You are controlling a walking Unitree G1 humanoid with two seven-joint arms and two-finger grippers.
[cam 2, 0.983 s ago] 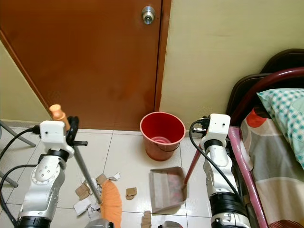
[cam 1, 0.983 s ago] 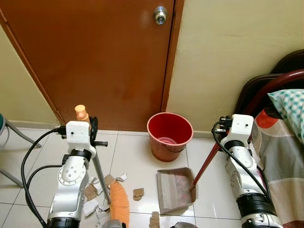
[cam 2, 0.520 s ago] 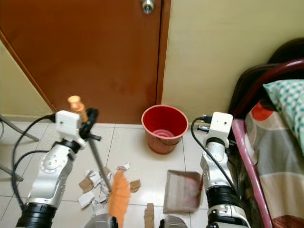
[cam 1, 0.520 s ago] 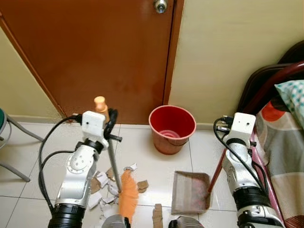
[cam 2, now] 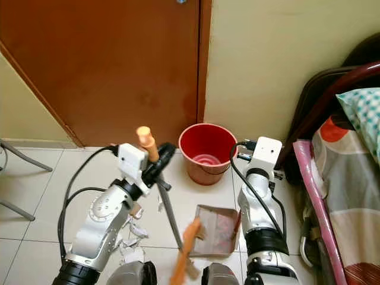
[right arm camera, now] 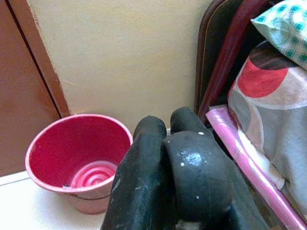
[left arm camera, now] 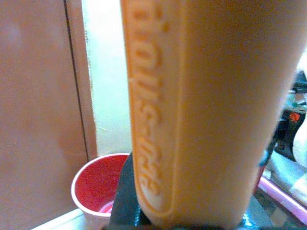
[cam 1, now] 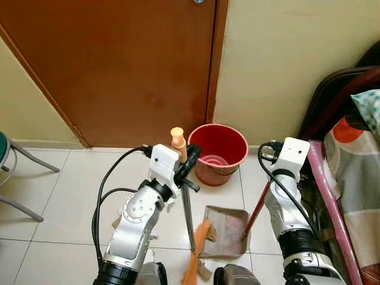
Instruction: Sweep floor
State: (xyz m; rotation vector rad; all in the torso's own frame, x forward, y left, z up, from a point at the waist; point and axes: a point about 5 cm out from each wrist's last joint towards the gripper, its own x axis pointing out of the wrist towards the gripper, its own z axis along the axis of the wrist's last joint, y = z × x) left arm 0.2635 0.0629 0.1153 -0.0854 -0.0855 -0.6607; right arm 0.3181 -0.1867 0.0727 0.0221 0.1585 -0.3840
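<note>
Your left gripper [cam 1: 189,159] has its black fingers closed round the broom [cam 1: 189,225], just below the smooth, rounded orange plastic grip; the left wrist view shows raised lettering moulded into that grip. From your fingers the thin grey metal shaft slants down to the orange bristle head [cam 1: 197,252], which rests on the front lip of the dustpan [cam 1: 224,233]. The dustpan is a flat, grey-brown scoop with low side walls, lying on the glossy white tiled floor [cam 1: 65,196] below and between your two grippers. Its straight red handle [cam 1: 256,205] rises toward your right gripper [right arm camera: 168,158], whose fingers are drawn together; the wrist view does not show the handle between them, but the head views show that they hold it. A round red plastic bucket [cam 1: 218,153], ribbed in rings at its bottom, stands beyond both grippers against the brown wooden door [cam 1: 119,65]. Torn paper scraps [cam 2: 135,228] lie beneath your left arm.
</note>
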